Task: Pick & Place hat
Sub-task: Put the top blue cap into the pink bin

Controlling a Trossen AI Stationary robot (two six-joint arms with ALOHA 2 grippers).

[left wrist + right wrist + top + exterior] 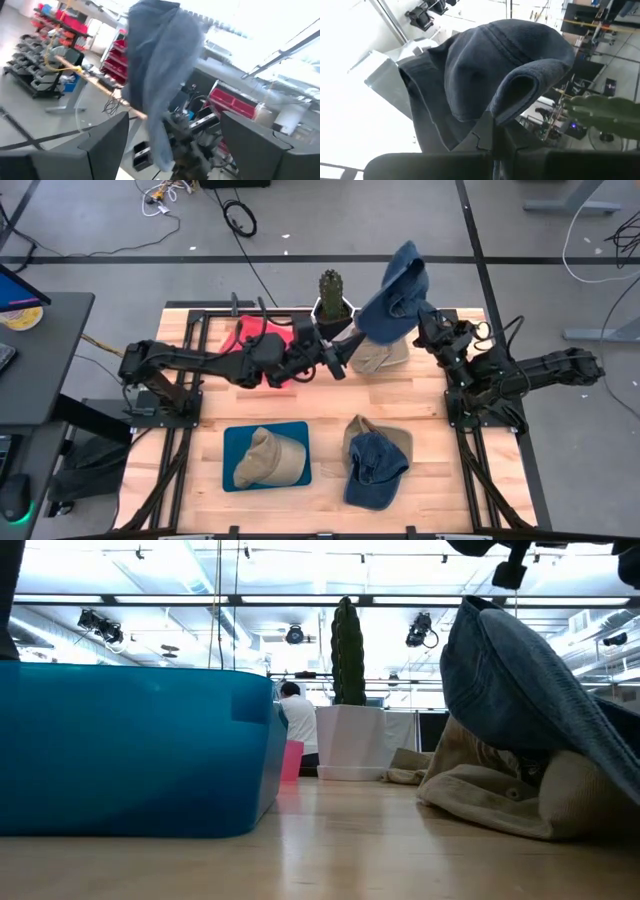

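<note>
A blue denim hat (395, 290) is held up over the table's far middle, with my right gripper (420, 318) shut on it. It shows in the right wrist view as a hat (500, 70) draped over the fingers. A beige hat (385, 356) lies on the table beneath it. My left gripper (345, 352) stands open just left of the blue hat, touching nothing. From the left wrist, the blue hat (160, 75) hangs ahead of the open fingers (107, 142). My right gripper pinches an edge of the blue hat (490, 119) between its two shut fingers, which slant upward from the table's right side. The hat's crown bulges above the fingers and its cloth falls slack around them. Whether its lower edge touches the beige hat I cannot tell.
A cactus in a white pot (333, 295) stands at the far edge beside the hats. A red bin stands under my left arm. Near the front, a beige hat rests in a blue bin (238, 442), and another blue hat (375, 470) lies on a beige one.
</note>
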